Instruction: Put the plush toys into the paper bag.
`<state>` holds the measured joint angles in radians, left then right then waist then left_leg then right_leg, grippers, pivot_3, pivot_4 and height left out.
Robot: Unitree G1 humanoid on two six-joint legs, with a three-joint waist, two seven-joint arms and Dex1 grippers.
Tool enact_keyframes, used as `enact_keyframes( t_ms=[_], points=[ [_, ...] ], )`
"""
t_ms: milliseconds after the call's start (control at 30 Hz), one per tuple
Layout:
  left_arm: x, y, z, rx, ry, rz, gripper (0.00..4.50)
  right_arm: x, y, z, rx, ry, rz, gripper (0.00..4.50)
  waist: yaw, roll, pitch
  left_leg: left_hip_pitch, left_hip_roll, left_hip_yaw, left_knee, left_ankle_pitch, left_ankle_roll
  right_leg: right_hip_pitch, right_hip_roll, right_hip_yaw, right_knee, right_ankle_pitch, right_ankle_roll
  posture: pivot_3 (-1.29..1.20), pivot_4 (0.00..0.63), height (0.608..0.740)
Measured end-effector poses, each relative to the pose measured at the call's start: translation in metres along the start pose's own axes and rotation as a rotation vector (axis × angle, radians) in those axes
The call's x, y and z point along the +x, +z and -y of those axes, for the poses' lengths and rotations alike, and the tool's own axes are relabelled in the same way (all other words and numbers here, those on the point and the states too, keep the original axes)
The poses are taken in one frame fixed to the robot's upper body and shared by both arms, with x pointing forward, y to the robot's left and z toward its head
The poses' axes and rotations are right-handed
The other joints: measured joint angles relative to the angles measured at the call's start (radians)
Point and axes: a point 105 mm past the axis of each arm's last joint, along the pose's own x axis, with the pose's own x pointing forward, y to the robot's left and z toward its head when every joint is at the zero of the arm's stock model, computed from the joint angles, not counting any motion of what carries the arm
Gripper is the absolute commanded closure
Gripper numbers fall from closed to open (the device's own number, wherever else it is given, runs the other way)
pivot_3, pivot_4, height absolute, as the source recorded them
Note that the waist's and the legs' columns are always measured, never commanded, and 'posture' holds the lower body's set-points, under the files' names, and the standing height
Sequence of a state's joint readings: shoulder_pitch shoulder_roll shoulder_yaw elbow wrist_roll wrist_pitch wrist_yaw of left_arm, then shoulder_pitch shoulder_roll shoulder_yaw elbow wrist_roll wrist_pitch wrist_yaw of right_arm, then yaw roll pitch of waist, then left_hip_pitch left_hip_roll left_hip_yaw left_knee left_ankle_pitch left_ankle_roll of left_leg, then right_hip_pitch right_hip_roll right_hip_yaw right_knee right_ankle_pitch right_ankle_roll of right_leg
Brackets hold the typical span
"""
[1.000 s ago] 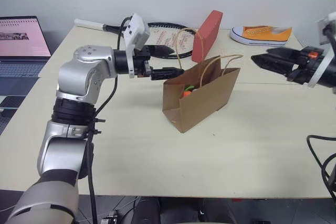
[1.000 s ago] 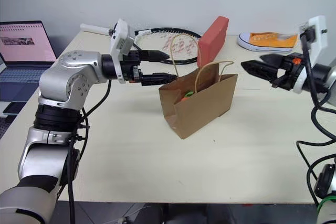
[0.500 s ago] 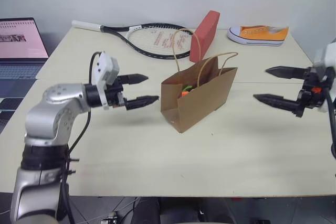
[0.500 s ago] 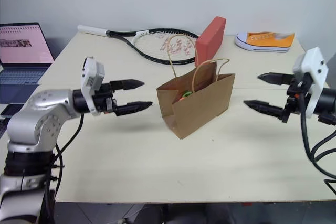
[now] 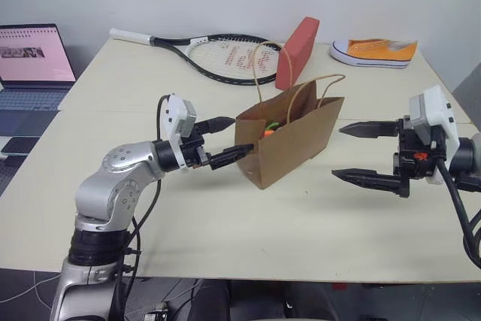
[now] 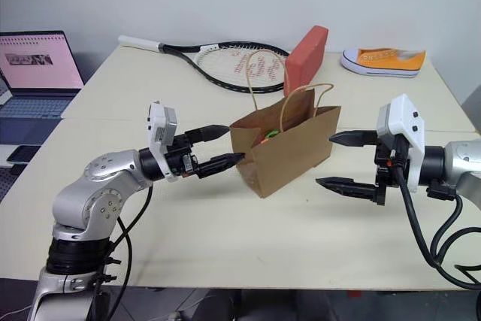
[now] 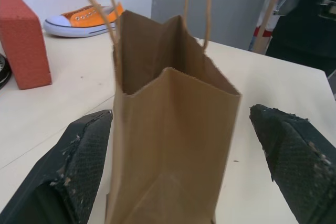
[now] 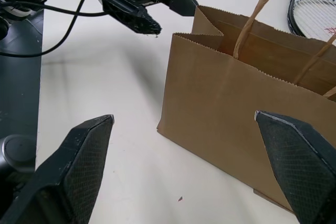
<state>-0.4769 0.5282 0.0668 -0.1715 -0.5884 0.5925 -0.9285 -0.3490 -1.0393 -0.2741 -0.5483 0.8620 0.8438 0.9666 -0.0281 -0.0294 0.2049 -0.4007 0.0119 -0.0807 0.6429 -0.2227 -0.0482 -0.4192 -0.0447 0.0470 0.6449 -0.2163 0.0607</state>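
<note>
The brown paper bag [image 5: 289, 139] stands upright mid-table, its loop handles raised. In its mouth shows an orange and green bit of a plush toy [image 5: 268, 130]; the rest of the inside is hidden. My left gripper [image 5: 243, 134] is open at the bag's left end, and in the left wrist view that narrow end [image 7: 173, 145] stands between its fingers [image 7: 84, 166]. I cannot tell whether they touch the paper. My right gripper [image 5: 337, 152] is open and empty, a short way off the bag's right end, pointing at it.
Behind the bag lie a tennis racket [image 5: 218, 54], a red block [image 5: 295, 50] and an orange sneaker [image 5: 376, 50]. A laptop [image 5: 30, 62] sits on a side desk at the left. Bare tabletop [image 5: 248, 223] lies in front of the bag.
Both arms have come down. The left gripper left the bag's mouth, swung out left, then closed in on the bag's left end. The right gripper moved in toward the bag. Both stayed open.
</note>
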Motion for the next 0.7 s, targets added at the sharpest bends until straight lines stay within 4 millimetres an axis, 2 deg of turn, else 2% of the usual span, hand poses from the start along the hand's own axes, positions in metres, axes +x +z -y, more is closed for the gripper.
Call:
enact_keyframes(
  t_ms=[367, 533, 700],
  points=[
    [0.010, -0.005, 0.011, -0.003, -0.134, -0.023, 0.02, 0.000, 0.001, -0.005, 0.027, 0.014, -0.001, 0.00, 0.000, 0.000, 0.000, 0.000, 0.000, 0.000, 0.000, 0.000, 0.000, 0.000, 0.000, 0.000, 0.000, 0.000, 0.000, 0.00, 0.150, 0.740],
    [0.011, -0.007, 0.011, 0.009, -0.129, -0.034, 0.02, -0.001, 0.001, -0.006, 0.038, 0.013, -0.007, 0.00, 0.000, 0.000, 0.000, 0.000, 0.000, 0.000, 0.000, 0.000, 0.000, 0.000, 0.000, 0.000, 0.000, 0.000, 0.000, 0.00, 0.150, 0.740],
    [0.024, -0.019, 0.017, 0.033, -0.100, -0.047, 0.02, 0.000, 0.001, -0.009, 0.029, 0.022, -0.013, 0.00, 0.000, 0.000, 0.000, 0.000, 0.000, 0.000, 0.000, 0.000, 0.000, 0.000, 0.000, 0.000, 0.000, 0.000, 0.000, 0.00, 0.150, 0.740]
  ],
)
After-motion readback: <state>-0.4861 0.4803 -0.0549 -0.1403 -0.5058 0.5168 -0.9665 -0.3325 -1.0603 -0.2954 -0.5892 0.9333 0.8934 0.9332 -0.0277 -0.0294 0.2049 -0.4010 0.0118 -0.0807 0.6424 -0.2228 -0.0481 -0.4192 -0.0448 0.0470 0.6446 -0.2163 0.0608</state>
